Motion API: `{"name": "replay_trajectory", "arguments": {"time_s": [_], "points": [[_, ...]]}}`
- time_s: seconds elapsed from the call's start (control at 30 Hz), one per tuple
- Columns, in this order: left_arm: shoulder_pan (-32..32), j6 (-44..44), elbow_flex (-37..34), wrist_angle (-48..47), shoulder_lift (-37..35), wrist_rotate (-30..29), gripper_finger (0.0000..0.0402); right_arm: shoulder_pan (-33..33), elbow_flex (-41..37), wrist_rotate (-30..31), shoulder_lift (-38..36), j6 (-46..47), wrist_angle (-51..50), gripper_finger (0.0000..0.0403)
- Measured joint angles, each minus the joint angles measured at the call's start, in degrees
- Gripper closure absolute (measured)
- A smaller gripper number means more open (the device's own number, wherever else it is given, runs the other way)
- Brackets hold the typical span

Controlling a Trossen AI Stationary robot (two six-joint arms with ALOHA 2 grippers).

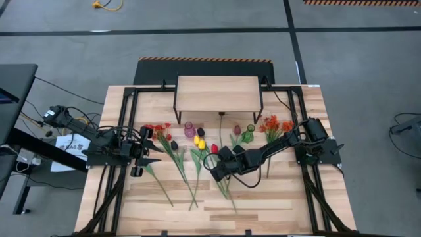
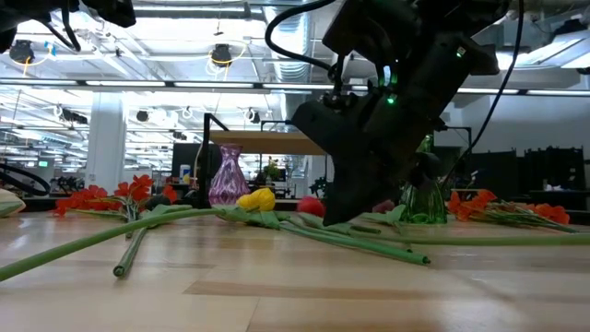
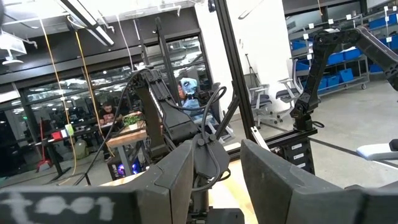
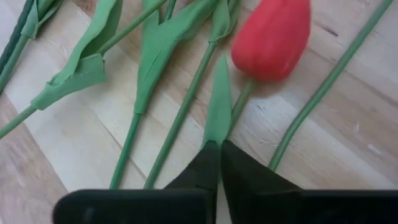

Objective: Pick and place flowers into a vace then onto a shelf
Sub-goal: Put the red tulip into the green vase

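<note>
Several artificial flowers [image 1: 197, 158] lie flat on the wood table, with their heads toward the far edge. The red tulip [image 4: 272, 37] lies among them and also shows in the high view [image 1: 214, 149]. My right gripper [image 4: 219, 146] is down at the table just on the near side of the tulip's head, shut on its leaf; it also shows in the low view [image 2: 355, 214]. My left gripper [image 1: 148, 153] waits open and empty at the table's left. A purple vase [image 1: 189, 129] and a green vase [image 1: 247, 135] stand in front of the shelf [image 1: 217, 94]. My right gripper pinches the narrow green leaf [image 4: 219, 118] of the red tulip between its two fingertips, just below the head. The fingers come from above, slanting down, and lie along the stem. The tulip lies on the table.
Orange-red blossom sprays lie at the far left [image 1: 156, 130] and far right [image 1: 275, 125]. Yellow tulips [image 1: 199, 141] and dark ones [image 1: 172, 142] lie beside the red one. The near half of the table [image 1: 210, 207] holds only stem ends. A black frame [image 1: 125, 118] borders the table.
</note>
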Motion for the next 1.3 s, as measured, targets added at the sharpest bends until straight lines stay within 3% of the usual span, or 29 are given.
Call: {"name": "replay_trajectory", "arguments": {"time_s": [0.6,1.3], "points": [[0.0,0.1,0.0,-0.1,0.0,0.0,0.0276,1.1,0.3,4.4,-5.8,-3.8,-1.6,0.0402],[0.0,0.1,0.0,0.0,0.0,0.0,0.0276,9.5,0.3,22.1,-25.9,-16.2,-3.8,0.0403]]}}
